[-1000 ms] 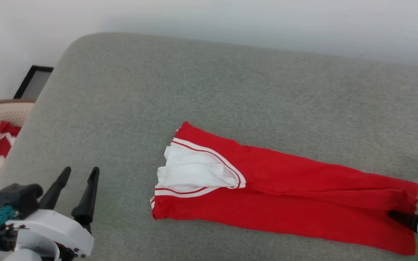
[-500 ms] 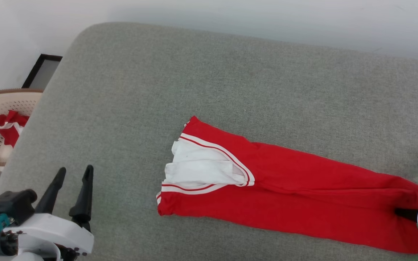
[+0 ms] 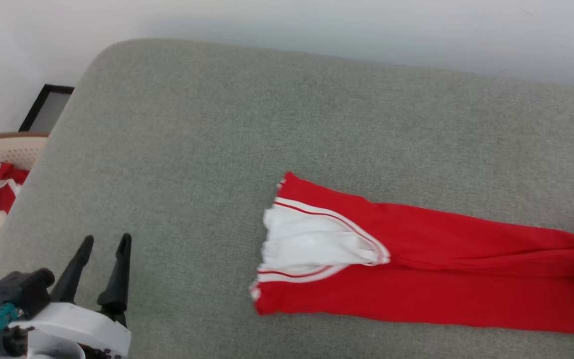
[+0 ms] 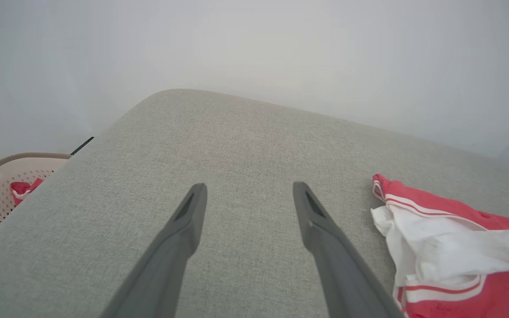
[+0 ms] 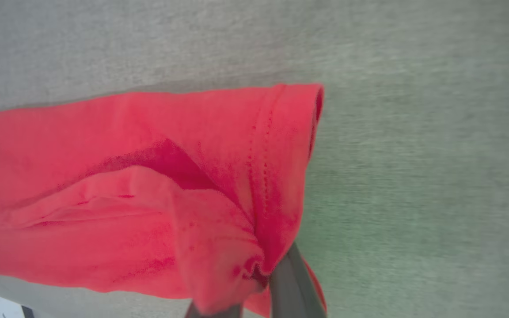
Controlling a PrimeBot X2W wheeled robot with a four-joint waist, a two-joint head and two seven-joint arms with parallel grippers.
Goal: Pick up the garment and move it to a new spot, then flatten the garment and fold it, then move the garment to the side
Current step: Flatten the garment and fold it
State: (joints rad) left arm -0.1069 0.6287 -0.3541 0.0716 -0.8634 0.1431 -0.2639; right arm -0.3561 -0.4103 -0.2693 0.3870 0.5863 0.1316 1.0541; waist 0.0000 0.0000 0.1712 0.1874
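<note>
Grey fabric bench [image 3: 192,124], white wall [image 3: 317,20] behind. Head view: the garment [image 3: 441,284] lies stretched on the bench, your left gripper [image 3: 107,239] well left of the garment. Left wrist view: its jaws stand spread. Right wrist view: your right gripper [image 5: 259,287] has its jaws pinching the garment's red hem.

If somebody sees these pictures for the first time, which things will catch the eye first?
The bright red garment stands out first: a long folded strip with a white lining at its left end, lying on the grey padded surface. The right end effector is shut on its hem at the right end, while the left end effector hovers open at lower left.
</note>
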